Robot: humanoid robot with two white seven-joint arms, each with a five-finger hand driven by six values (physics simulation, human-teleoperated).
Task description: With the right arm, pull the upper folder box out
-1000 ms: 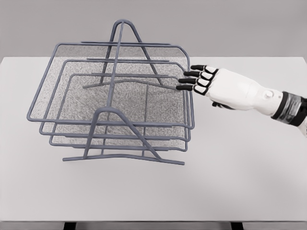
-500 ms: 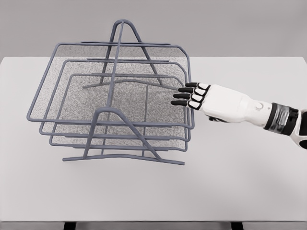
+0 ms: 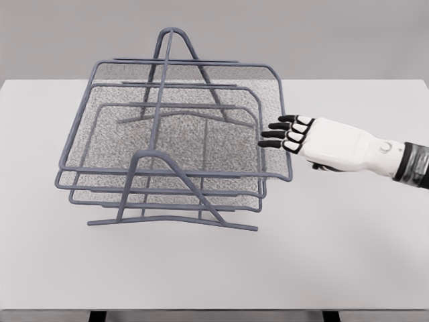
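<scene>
A grey wire rack (image 3: 173, 31) holds three mesh trays stacked one above the other. The upper tray (image 3: 281, 94) sticks out to the right, past the middle tray (image 3: 161, 188) and the lower tray (image 3: 167, 206). My right hand (image 3: 278, 133) reaches in from the right. Its black-tipped fingers (image 3: 271, 133) are hooked over the upper tray's right rim, with the tips inside the tray. The white palm and forearm lie just outside the rim. No left arm shows.
The rack stands on a white table (image 3: 335, 255), left of centre, with its base bar (image 3: 174, 221) toward the front. A grey wall rises behind the table's far edge.
The right hand dropped slightly, then moved right. The upper tray slid right with it and now overhangs the lower two. The rack frame stayed put.
</scene>
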